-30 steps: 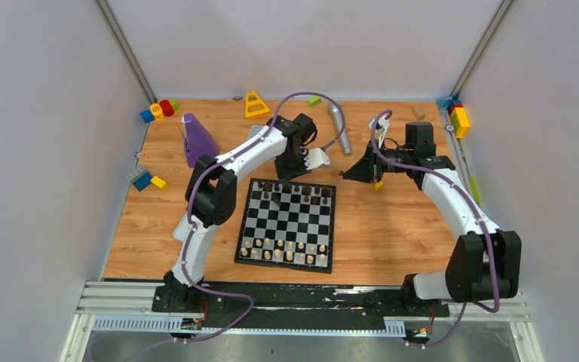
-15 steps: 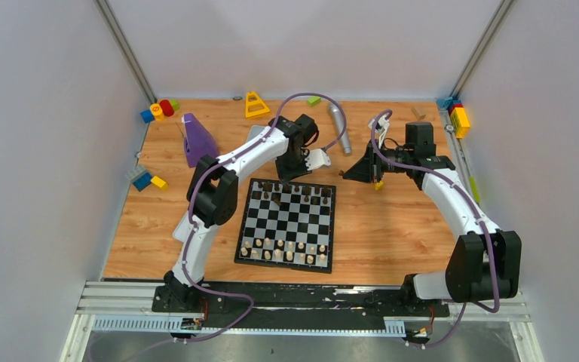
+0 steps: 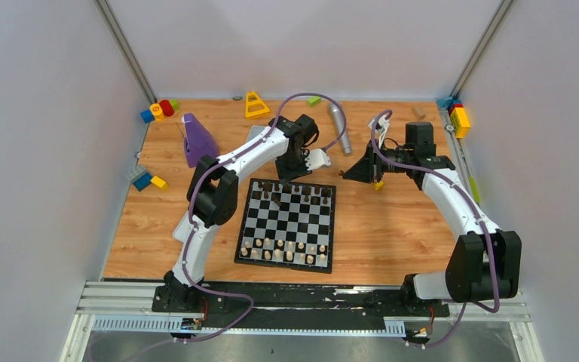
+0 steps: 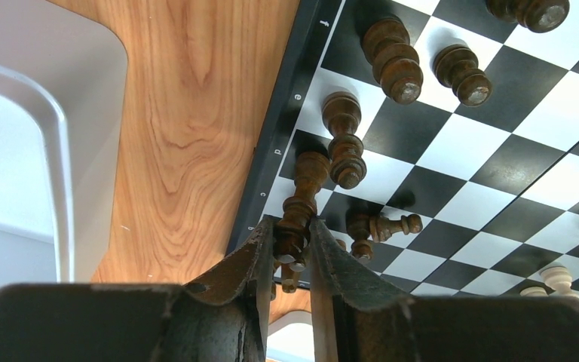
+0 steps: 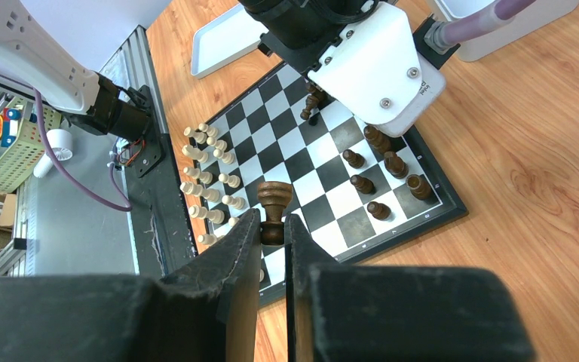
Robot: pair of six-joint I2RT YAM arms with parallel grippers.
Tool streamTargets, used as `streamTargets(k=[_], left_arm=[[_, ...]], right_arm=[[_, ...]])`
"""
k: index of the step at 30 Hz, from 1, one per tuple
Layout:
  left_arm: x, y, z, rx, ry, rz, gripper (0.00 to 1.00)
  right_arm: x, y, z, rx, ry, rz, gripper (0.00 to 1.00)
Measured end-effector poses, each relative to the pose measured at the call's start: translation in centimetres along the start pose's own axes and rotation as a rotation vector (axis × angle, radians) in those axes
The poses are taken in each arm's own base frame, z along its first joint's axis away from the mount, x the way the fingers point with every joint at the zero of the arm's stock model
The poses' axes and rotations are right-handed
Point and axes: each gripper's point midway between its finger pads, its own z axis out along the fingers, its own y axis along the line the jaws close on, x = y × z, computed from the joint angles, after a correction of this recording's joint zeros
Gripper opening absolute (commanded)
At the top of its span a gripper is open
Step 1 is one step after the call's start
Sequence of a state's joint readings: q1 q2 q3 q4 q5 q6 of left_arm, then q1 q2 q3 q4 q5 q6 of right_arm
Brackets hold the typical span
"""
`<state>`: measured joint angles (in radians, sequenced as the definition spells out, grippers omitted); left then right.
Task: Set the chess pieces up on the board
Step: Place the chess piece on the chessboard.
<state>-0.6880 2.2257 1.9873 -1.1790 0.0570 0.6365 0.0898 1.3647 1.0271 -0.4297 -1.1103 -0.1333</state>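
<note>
Tabletop (image 3: 392,241): wood-grain surface; carries the board at its centre and toy blocks (image 3: 158,111) at the far corners.
Board (image 3: 290,219): lies flat and slightly skewed, in front of and between the two arm bases.
Right arm (image 3: 452,200): arcs up from 4 o'clock of the board; its wrist is off the board at 1 o'clock.
Left arm (image 3: 226,162): reaches from 7 o'clock to the board's 12 o'clock edge.
White tray (image 4: 60,143): sits on the tabletop beyond the board's far edge, near 11 o'clock, apart from the board.
Left claw (image 4: 292,226): points down over the far edge at 12 o'clock, pinching the slender dark piece.
Right claw (image 5: 273,226): held above bare tabletop at 1 o'clock, pinching the flat-topped dark piece.
Pale pieces (image 3: 286,249): two rows, upright, along the 6 o'clock edge.
Dark pieces (image 4: 396,60): several upright on the far rows at 12 o'clock, with squares open between them.
Slender dark piece (image 4: 301,200): gripped by its upper part and tilted, its base toward an edge square; contact with the board cannot be told.
Flat-topped dark piece (image 5: 274,200): tipped far over between the fingers, clear of the board.
Fallen dark piece (image 4: 392,225): lies on its side on the board, just beside the left claw.
</note>
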Motion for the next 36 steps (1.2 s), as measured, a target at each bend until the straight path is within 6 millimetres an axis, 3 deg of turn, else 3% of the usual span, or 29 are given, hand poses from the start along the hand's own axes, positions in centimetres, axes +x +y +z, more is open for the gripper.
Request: streamTargets(k=[3, 6, 20, 22, 23, 24, 26, 32, 36], left_arm=[[0.0, -0.1, 0.0, 0.002, 0.001, -0.002, 0.34], [0.1, -0.3, 0.0, 0.007, 0.006, -0.001, 0.46], [-0.2, -0.8, -0.2, 0.027, -0.006, -0.016, 0.50], [-0.3, -0.8, -0.5, 0.022, -0.013, -0.020, 0.57], [-0.4, -0.8, -0.9, 0.016, -0.021, -0.022, 0.67], [-0.5, -0.7, -1.4, 0.008, -0.033, -0.023, 0.91], [-0.7, -0.7, -2.8, -0.014, -0.068, -0.025, 0.99], [1.2, -0.8, -9.5, -0.103, -0.222, -0.109, 1.00], [5.0, 0.8, -13.5, -0.187, -0.342, -0.245, 1.00]], right_arm=[[0.0, 0.0, 0.0, 0.000, 0.000, 0.000, 0.00], [0.0, 0.0, 0.0, 0.000, 0.000, 0.000, 0.00], [0.0, 0.0, 0.0, 0.000, 0.000, 0.000, 0.00], [0.0, 0.0, 0.0, 0.000, 0.000, 0.000, 0.00], [0.0, 0.0, 0.0, 0.001, 0.000, 0.000, 0.00], [0.0, 0.0, 0.0, 0.002, 0.001, -0.001, 0.00], [0.1, 0.0, 0.3, 0.006, 0.009, -0.005, 0.00], [0.1, 0.9, 2.5, 0.038, 0.089, -0.073, 0.00], [-0.7, 1.4, 5.4, 0.068, 0.171, -0.173, 0.02]])
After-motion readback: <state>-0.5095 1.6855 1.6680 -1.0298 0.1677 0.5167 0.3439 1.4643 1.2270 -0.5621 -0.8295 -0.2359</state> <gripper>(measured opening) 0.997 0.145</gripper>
